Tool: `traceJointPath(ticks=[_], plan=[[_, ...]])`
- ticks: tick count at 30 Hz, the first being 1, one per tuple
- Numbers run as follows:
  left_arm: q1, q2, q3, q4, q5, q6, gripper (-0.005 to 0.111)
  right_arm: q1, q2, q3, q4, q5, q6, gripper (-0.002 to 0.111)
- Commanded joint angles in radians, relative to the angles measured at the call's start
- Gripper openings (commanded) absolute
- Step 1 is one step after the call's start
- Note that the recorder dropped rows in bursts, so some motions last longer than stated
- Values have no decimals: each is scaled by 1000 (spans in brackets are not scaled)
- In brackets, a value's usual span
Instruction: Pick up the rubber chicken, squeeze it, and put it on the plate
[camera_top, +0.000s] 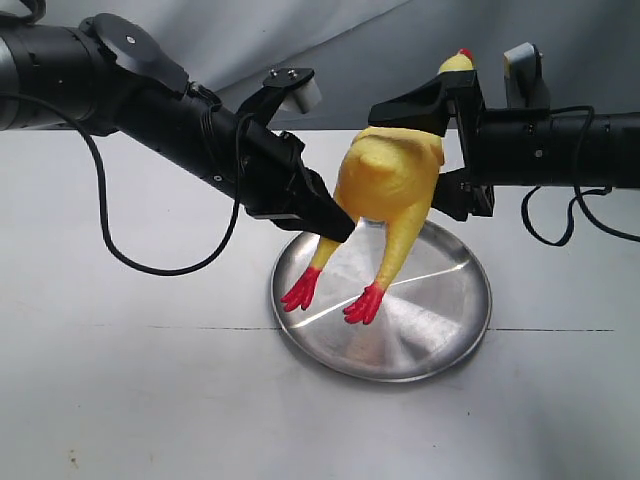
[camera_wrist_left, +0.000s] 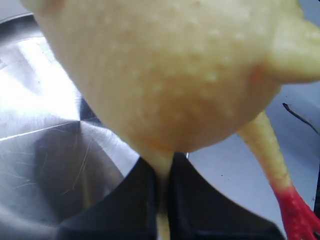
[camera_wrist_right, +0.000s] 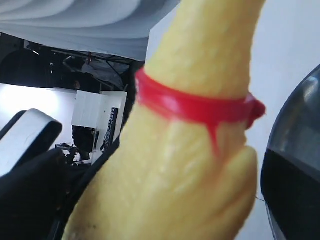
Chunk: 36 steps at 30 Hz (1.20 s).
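The rubber chicken (camera_top: 390, 175) hangs head up above the plate (camera_top: 440, 320), its red feet just over the steel. My right gripper (camera_top: 447, 150) is open around its upper body below the neck. My left gripper (camera_top: 335, 220) comes in from the left and is shut on one leg near the thigh. In the left wrist view the yellow belly (camera_wrist_left: 175, 75) fills the frame. The pinched leg runs between the black jaws of the left gripper (camera_wrist_left: 162, 200), and the other leg ends in a red foot (camera_wrist_left: 297, 215). The right wrist view shows the chicken's neck (camera_wrist_right: 190, 175) with its red band (camera_wrist_right: 195, 105).
The plate (camera_wrist_left: 50, 150) lies on a white tabletop (camera_top: 120, 380), and its rim (camera_wrist_right: 295, 165) shows in the right wrist view. A black cable (camera_top: 150, 260) loops down from the left arm, and another cable (camera_top: 560, 220) hangs from the right arm. A grey backdrop stands behind.
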<state>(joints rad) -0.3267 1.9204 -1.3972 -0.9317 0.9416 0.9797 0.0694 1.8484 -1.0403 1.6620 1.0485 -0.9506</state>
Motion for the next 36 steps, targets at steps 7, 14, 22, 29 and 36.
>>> traceJointPath(ticks=[7,14,22,29,36], plan=[[-4,-11,-9,-23,0,-7,0,-1,-2,-3,-30,-8,16,105],[-4,-11,-9,22,0,-12,0,-3,-2,-3,-241,-24,16,105],[-4,-12,-9,28,23,-14,0,-135,-2,-3,-220,111,16,105],[-4,-12,-9,28,23,-10,0,-287,-2,-3,-212,173,16,105],[-4,24,-9,37,0,0,0,-300,-6,-3,-219,173,-5,60]])
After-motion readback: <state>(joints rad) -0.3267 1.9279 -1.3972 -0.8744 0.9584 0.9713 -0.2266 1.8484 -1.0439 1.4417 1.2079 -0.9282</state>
